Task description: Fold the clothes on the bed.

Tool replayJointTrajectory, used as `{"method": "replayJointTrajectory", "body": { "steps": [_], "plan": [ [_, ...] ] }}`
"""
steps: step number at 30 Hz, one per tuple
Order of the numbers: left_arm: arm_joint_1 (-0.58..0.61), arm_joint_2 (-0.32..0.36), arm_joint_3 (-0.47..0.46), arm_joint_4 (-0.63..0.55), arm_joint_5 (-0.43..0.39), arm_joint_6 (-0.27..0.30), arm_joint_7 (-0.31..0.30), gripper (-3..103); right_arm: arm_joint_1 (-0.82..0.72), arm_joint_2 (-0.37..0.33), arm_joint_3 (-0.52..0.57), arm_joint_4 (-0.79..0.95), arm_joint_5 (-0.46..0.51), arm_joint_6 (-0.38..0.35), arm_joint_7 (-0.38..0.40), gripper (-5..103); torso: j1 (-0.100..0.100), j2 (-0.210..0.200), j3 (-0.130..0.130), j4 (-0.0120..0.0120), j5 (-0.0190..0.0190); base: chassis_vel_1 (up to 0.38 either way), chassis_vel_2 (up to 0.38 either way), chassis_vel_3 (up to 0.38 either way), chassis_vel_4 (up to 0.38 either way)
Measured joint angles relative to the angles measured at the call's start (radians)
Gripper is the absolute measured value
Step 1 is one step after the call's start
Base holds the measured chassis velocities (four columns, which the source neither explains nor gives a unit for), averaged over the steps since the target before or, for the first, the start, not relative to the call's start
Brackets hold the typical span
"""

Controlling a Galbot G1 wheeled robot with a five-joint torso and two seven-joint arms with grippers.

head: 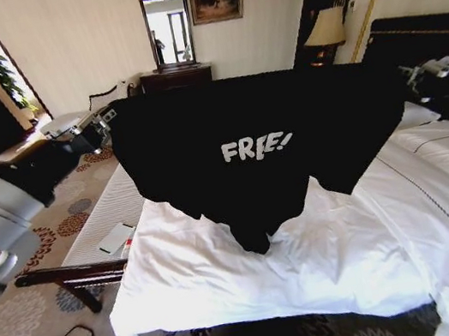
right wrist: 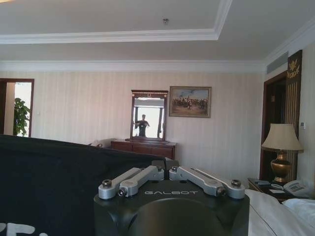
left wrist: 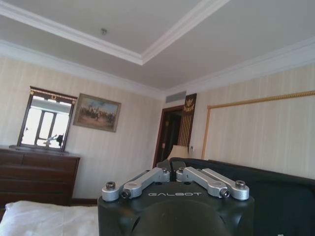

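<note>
**Shirt up in the air, both corners pinched – next is laying it flat**

I've got the black T-shirt [head: 256, 149] hanging between my two grippers, spread wide like a curtain above the bed [head: 252, 276], chest side facing my head cam. Only its lowest point comes down to the white sheet, near the foot end. My left gripper [head: 108, 116] has the top corner on my left; fingers closed tight on the cloth edge [left wrist: 171, 173] in the left wrist view. My right gripper [head: 411, 76] has the other top corner, fingers pinched together on the hem [right wrist: 165, 168] too. Top edge looks fairly level and taut, w/ slight sag in the middle.

How I'd do this step well, imo:
- Keep both grips level so the hem doesn't skew.
- Hold the spread tension; slack = wrinkles when it lands.
- Lower the bottom onto the sheet first, then drape the rest away so it lies flat, no bunching.
- Soft fabric, so go slow; it'll swing and fold on itself if jerked.
- Aim for mid-mattress, clear of the bench [head: 107, 215] on my left and the dark headboard [head: 431, 31] on my right.

Writing I can read: "FREE!" in pale letters on the chest [head: 256, 147]; "GALBOT" on the body of both grippers in the wrist views.
</note>
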Motion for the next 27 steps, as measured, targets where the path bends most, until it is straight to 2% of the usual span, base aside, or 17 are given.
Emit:
{"method": "replayJointTrajectory", "body": {
  "steps": [7, 10, 11, 12, 16, 17, 19, 20, 22, 25, 27],
  "plan": [
    [0.003, -0.003, -0.014, 0.0, -0.032, -0.004, -0.004, 1, -0.007, -0.019, 0.019, 0.0, 0.041, -0.054, 0.047, 0, 0.003, -0.002, 0.002, -0.0004, 0.0016, -0.027, 0.006, 0.026, -0.009],
    [0.015, -0.021, 0.044, 0.0, -0.007, 0.009, -0.029, 1, 0.002, -0.015, -0.034, 0.0, 0.042, -0.087, 0.073, 0, 0.003, -0.002, 0.002, -0.0003, 0.0011, -0.076, 0.012, 0.078, -0.01],
    [0.022, -0.035, 0.094, 0.0, 0.026, 0.016, -0.043, 1, 0.014, 0.0, -0.087, 0.0, 0.022, -0.093, 0.073, 0, 0.003, -0.002, 0.002, -0.0001, 0.0007, 0.0, 0.0, 0.0, 0.0],
    [0.022, -0.035, 0.094, 0.0, 0.026, 0.016, -0.043, 1, 0.014, 0.0, -0.087, 0.0, 0.022, -0.093, 0.073, 0, 0.003, -0.002, 0.002, -0.0001, 0.0007, 0.0, 0.0, 0.0, 0.0],
    [0.028, -0.078, 0.275, 0.002, 0.166, 0.03, -0.056, 1, 0.099, 0.034, -0.365, -0.002, -0.109, -0.081, 0.065, 0, 0.001, -0.001, 0.001, -0.0005, 0.0002, 0.008, 0.0, -0.015, 0.0],
    [0.028, -0.078, 0.275, 0.002, 0.166, 0.03, -0.056, 1, 0.099, 0.034, -0.365, -0.002, -0.109, -0.081, 0.065, 0, 0.001, -0.001, 0.001, -0.0005, 0.0002, 0.0, 0.0, 0.0, 0.0],
    [0.049, -0.092, 0.328, 0.003, 0.221, 0.036, -0.032, 1, 0.152, 0.04, -0.518, -0.004, -0.224, -0.056, 0.025, 0, 0.001, -0.001, 0.001, -0.0002, 0.0002, 0.0, 0.0, 0.0, 0.0],
    [0.049, -0.092, 0.328, 0.003, 0.221, 0.036, -0.032, 1, 0.152, 0.04, -0.518, -0.004, -0.224, -0.056, 0.025, 0, 0.001, -0.001, 0.001, -0.0002, 0.0002, 0.0, 0.0, 0.0, 0.0],
    [0.068, -0.108, 0.381, 0.005, 0.273, 0.041, -0.017, 1, 0.242, 0.04, -0.704, -0.022, -0.31, -0.032, -0.002, 0, 0.001, -0.001, 0.001, 0.0, 0.0004, 0.0, 0.0, 0.0, 0.0],
    [0.062, -0.137, 0.464, 0.006, 0.347, 0.043, 0.004, 1, 0.339, 0.03, -0.872, -0.107, -0.389, 0.01, -0.041, 0, 0.002, -0.001, 0.001, 0.0002, 0.001, 0.0, 0.0, 0.0, 0.0],
    [0.054, -0.146, 0.491, 0.008, 0.374, 0.043, 0.013, 0, 0.356, 0.027, -0.905, -0.131, -0.415, 0.024, -0.057, 0, 0.002, -0.001, 0.001, 0.0001, 0.0007, 0.0, 0.0, 0.0, 0.0]
  ]
}}
